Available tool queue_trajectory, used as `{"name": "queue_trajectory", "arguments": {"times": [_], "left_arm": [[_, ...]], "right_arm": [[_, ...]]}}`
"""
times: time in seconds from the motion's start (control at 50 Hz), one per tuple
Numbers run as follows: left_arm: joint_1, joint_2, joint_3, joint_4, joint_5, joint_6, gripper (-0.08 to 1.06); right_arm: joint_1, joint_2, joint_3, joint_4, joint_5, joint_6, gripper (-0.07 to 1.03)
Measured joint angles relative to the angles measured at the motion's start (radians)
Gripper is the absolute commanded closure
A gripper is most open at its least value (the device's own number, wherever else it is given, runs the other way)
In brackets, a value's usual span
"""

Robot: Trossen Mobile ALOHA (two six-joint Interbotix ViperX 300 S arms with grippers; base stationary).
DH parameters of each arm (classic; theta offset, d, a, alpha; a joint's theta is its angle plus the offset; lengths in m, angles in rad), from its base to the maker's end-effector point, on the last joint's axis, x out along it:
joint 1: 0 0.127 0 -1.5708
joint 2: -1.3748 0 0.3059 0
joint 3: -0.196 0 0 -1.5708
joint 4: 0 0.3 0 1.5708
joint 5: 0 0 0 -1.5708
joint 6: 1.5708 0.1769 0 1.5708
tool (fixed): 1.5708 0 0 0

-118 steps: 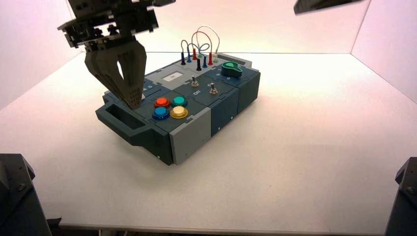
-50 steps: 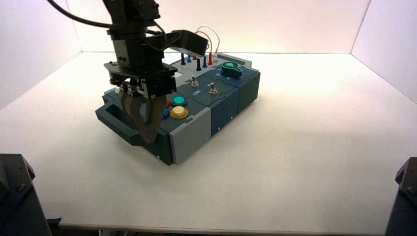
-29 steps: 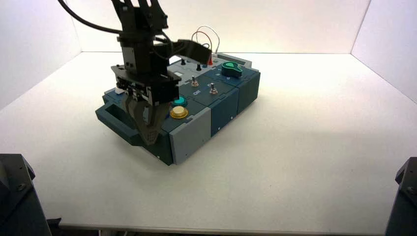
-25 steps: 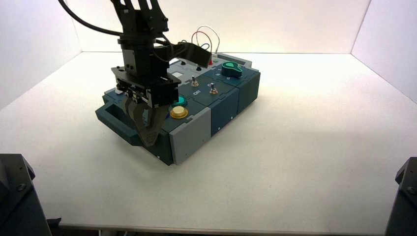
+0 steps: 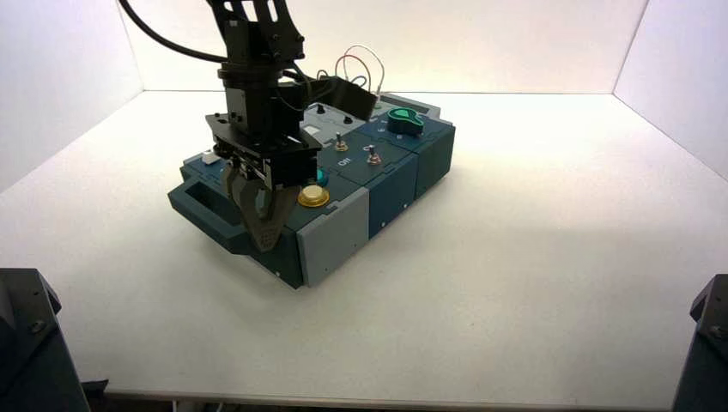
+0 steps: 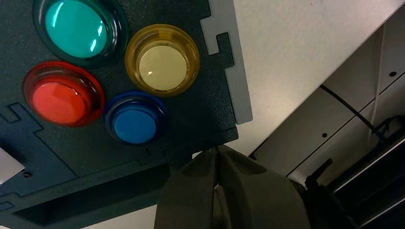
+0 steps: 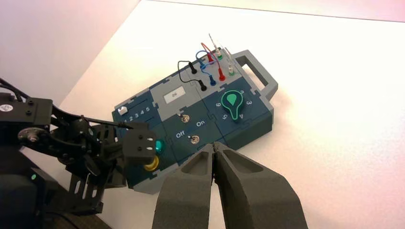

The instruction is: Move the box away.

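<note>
"Near edge first: what do you have there?"

"I have the bench [image 5: 515, 300] in front of me, then my left gripper [image 5: 264, 244] low at the box's near end, between the dark side handle [image 5: 202, 227] and the near corner. Its fingers are together, gripping nothing; I can't tell whether the tips touch the end wall."

"And the box?"

"The large flat dark teal-and-grey panel box [image 5: 393, 190] lies askew on the bench, left of its middle, its far end towards the back edge. I judge I'm set to push, not lift."

"What could spoil it?"

"Pushing so near a corner could swing the box round instead of sliding it. If the tips ride up, I could press the round yellow button [image 5: 313, 195] or its neighbours. Farther back, the green pointer knob [image 5: 404, 121] looks safe, but the looped red wire [image 5: 369, 72] and the others could catch the back wall [image 5: 515, 43] if I overshoot."

"Right gripper [image 7: 213, 147]?"

"Closed on nothing, waiting above the bench."
</note>
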Motion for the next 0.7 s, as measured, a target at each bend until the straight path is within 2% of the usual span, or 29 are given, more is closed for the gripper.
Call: {"name": "queue_trajectory", "arguments": {"times": [0.42,0.7], "left_arm": [[-0.005,0.034,-0.040,0.014,0.002,0.000,1.01],[-0.005,0.074,-0.104,0.037,0.002,0.000,1.01]], "right_arm": [[0.000,-0.002,0.000,0.000,-0.008,0.000,0.99],[0.000,0.020,0.000,0.000,-0.012,-0.002,0.99]]}}
